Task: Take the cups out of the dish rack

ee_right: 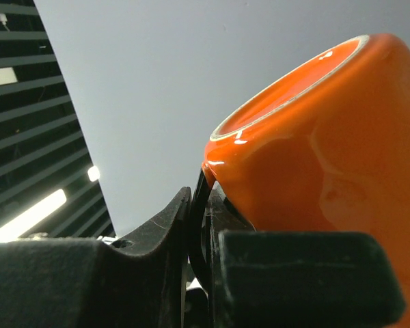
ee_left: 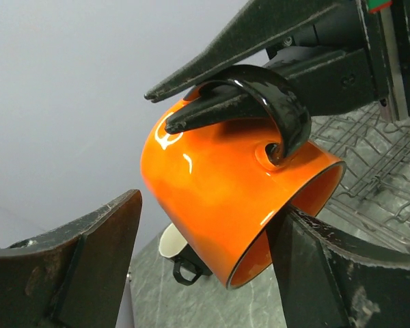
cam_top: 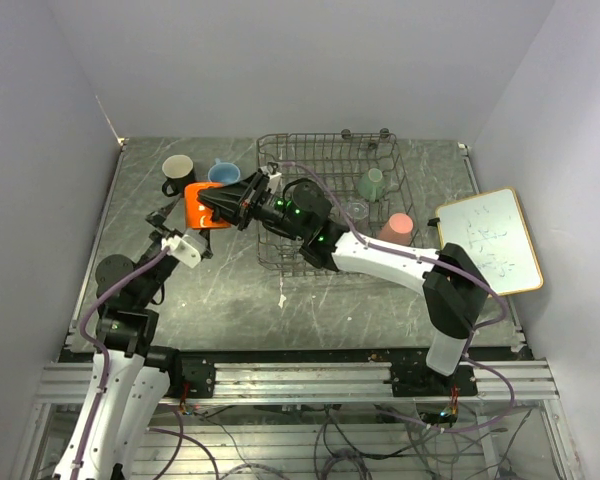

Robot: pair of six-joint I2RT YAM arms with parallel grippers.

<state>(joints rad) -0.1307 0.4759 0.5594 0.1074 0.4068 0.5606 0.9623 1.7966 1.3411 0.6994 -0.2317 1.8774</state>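
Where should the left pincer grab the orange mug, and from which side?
Its smooth round body, from the side opposite the handle. The orange mug is tilted in the air, and the right pincer pinches the black handle, so that part is taken. The open left pincer has a finger on each side of the body.

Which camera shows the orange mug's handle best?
The left wrist view: the black handle arcs in full off the orange mug, pinched by the right hand. The right wrist view shows only a dark edge-on sliver; the top view hides it under that hand.
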